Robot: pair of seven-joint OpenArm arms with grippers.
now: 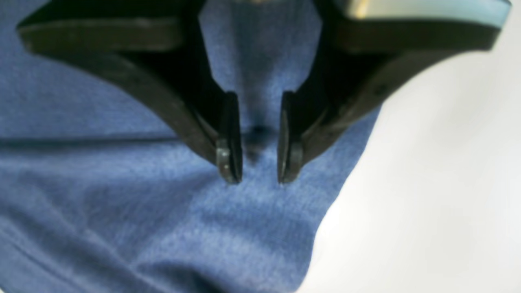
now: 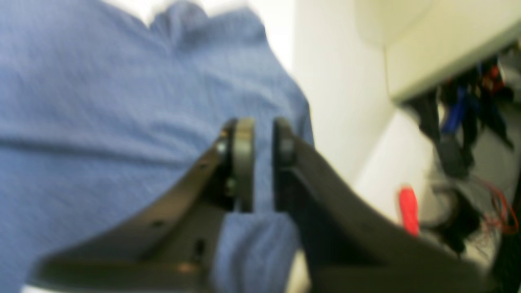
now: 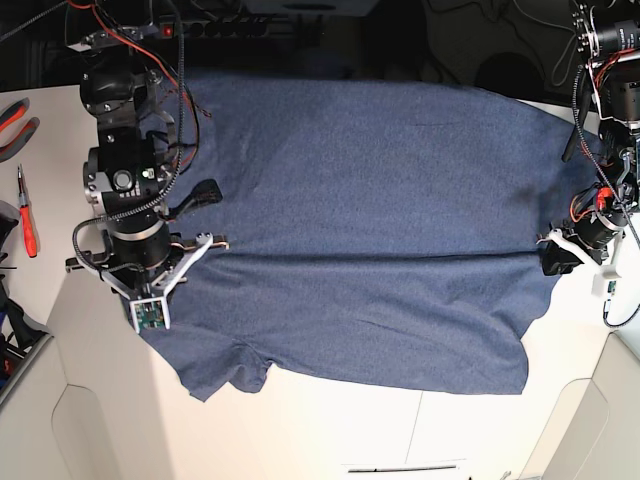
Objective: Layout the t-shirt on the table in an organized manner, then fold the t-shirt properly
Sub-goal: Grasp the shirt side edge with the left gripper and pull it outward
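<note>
- Left wrist view: left gripper (image 1: 259,179) jaws parted over the t-shirt (image 1: 142,195), holding nothing.
- Right gripper (image 2: 262,162) closing above the t-shirt, holding nothing.

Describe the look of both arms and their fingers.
Both arms are black jointed housings strung with black and red cables. The left gripper and the right gripper each have dark, curved fingers ending in flat pads. White brackets sit at both wrists.

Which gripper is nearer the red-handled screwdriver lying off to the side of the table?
Right. The right gripper is above the t-shirt edge on the same side as the red-handled screwdriver; the left gripper is at the shirt's opposite edge, across the table.
</note>
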